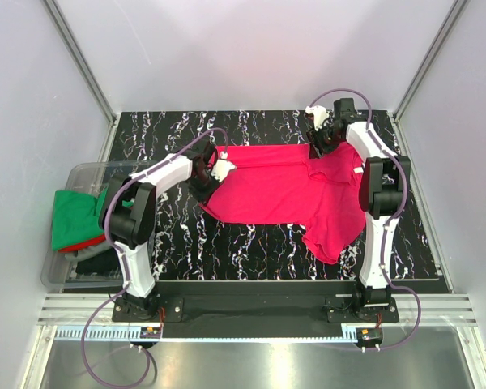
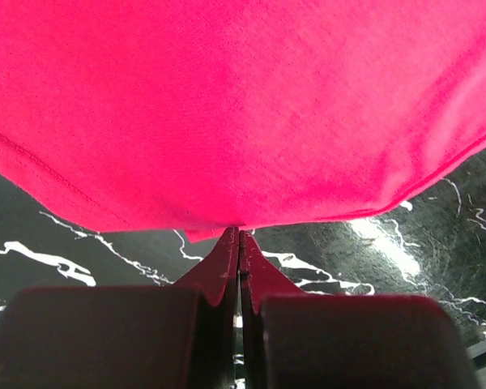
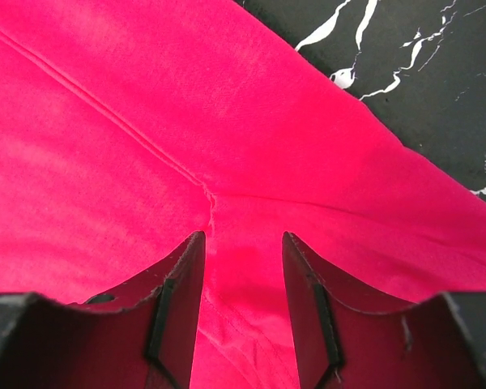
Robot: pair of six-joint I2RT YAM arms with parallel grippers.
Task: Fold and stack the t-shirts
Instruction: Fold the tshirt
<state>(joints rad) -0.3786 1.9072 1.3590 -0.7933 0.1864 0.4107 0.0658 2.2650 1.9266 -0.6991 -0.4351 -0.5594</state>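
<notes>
Observe the bench (image 1: 259,243): a black slab with white veining, showing on both sides of each hand.

Observe the crimson t-shirt (image 1: 283,190). It is plain, bright pink-red and short-sleeved. It lies spread on the bench between the two hands, its body mostly flat. One sleeve end trails toward the base of the right arm.

Outboard of the left arm stands a clear bin (image 1: 85,170). A green t-shirt (image 1: 74,217) is bunched over its outer rim. A strip of the red t-shirt (image 1: 89,243) shows beneath the green one, and the dark t-shirt (image 1: 93,257) lies lowest.

Check the left hand (image 2: 239,235). Its fingers are pressed together on the stitched hem of the crimson t-shirt. The cloth fans out ahead of the fingertips, and bare bench shows beneath them.

Check the right hand (image 3: 243,243). Its fingers are spread, with crimson cloth filling the gap between them. A sewn seam runs in from ahead and to the left, ending in a small pucker just off the left fingertip. You cannot tell whether the fingertips touch the cloth.
</notes>
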